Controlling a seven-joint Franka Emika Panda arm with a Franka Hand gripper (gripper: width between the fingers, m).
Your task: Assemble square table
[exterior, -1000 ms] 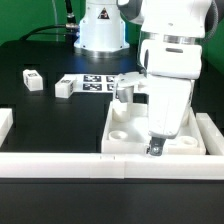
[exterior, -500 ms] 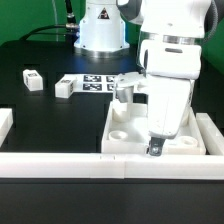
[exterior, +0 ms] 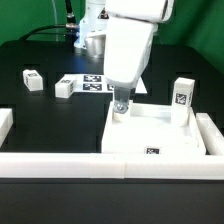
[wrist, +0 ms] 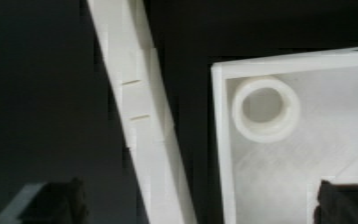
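Note:
The white square tabletop (exterior: 160, 138) lies at the exterior view's right, rim up. One white tagged leg (exterior: 182, 97) stands at its far right corner. Two more legs (exterior: 31, 79) (exterior: 65, 87) lie on the black table at the left. My gripper (exterior: 120, 102) hangs over the tabletop's near edge, open and empty. In the wrist view the tabletop (wrist: 309, 150) shows one round corner socket (wrist: 265, 108). My gripper (wrist: 202, 205) shows only as dark fingertips (wrist: 51, 203) at both sides, wide apart with nothing between them.
Long white border bars run along the front (exterior: 60, 165), the left (exterior: 5, 125) and the right (exterior: 208, 130); one bar also shows in the wrist view (wrist: 140, 110), beside the tabletop. The marker board (exterior: 95, 82) lies behind. The robot base (exterior: 95, 40) stands at the back.
The arm has risen from the tabletop's near edge and moved a little left. The leg at the far right corner, hidden before, now shows.

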